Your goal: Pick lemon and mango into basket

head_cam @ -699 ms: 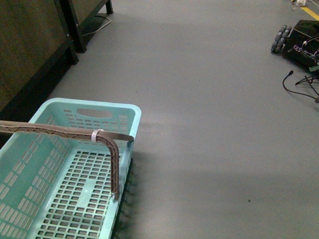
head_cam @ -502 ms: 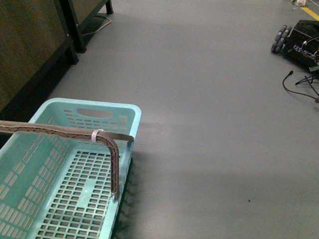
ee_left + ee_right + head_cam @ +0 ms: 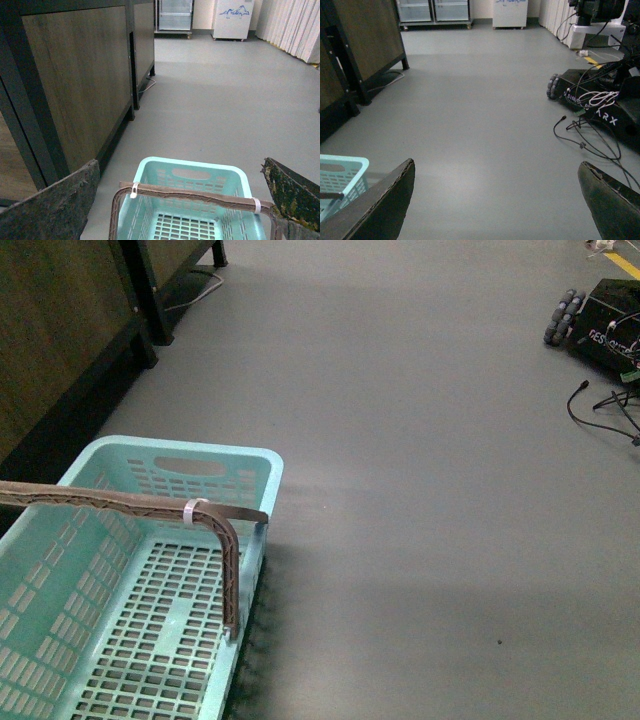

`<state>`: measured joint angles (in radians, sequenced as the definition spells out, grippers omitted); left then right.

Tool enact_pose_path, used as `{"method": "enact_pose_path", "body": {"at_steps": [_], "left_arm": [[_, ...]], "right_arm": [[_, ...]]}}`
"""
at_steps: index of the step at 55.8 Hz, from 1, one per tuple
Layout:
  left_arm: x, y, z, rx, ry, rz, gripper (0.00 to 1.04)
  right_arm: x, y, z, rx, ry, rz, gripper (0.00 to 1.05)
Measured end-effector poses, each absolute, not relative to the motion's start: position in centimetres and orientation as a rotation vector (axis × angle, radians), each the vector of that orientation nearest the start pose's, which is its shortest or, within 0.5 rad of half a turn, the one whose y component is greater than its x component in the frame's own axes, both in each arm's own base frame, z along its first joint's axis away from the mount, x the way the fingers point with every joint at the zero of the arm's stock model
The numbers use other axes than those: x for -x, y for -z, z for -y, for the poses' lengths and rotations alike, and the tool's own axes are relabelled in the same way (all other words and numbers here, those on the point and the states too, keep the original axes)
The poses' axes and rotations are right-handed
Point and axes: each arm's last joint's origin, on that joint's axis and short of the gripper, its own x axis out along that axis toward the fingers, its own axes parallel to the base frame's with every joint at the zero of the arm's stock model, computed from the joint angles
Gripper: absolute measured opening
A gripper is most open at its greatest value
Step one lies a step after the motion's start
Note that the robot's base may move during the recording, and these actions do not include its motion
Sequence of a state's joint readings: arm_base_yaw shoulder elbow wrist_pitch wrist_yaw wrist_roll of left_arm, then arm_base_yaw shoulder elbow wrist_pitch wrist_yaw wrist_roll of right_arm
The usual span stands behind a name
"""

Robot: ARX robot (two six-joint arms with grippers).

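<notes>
The light teal basket (image 3: pixel 60 570) stands on the grey floor at the lower left of the front view, nothing inside it, its brownish handle (image 3: pixel 120 504) raised across it. In the left wrist view the basket (image 3: pixel 240 176) lies below my open left gripper (image 3: pixel 182 197), whose fingers (image 3: pixel 55 205) stand wide apart on either side of it. My right gripper (image 3: pixel 497 200) is open over bare floor, with a corner of the basket (image 3: pixel 340 172) at the edge of its view. Lemon and mango are out of view. Neither arm shows in the front view.
A dark wooden cabinet (image 3: pixel 50 350) on black legs runs along the left. A black wheeled robot base (image 3: pixel 600 325) with loose cables (image 3: pixel 600 405) sits at the far right. Glass-door fridges (image 3: pixel 432 10) stand at the far wall.
</notes>
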<state>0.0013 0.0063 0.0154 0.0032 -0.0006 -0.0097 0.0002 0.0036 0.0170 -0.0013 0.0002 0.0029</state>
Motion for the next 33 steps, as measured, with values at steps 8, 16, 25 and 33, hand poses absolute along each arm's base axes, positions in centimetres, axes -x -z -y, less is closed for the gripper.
{"method": "enact_pose_path", "body": {"at_steps": [8,16,25,33], "left_arm": [[-10.0,-16.8,0.1,0.221,-0.031,-0.296,0.98],[-12.5,-16.2,0.1,0.598,-0.102,-0.521,0.98],[-18.1,-16.5,-0.6,0.985,-0.175,-0.527,0.98],[-22.2,-15.2,-0.6,1.071,-0.254,-0.568,0.98]], "right_arm": [[-9.7,-16.9,0.0,-0.003,0.000,0.012,0.96],[-9.7,-16.9,0.0,-0.003,0.001,0.012,0.96],[-9.7,-16.9,0.0,-0.003,0.000,0.012,0.96],[-9.7,-16.9,0.0,-0.003,0.000,0.012,0.96]]}}
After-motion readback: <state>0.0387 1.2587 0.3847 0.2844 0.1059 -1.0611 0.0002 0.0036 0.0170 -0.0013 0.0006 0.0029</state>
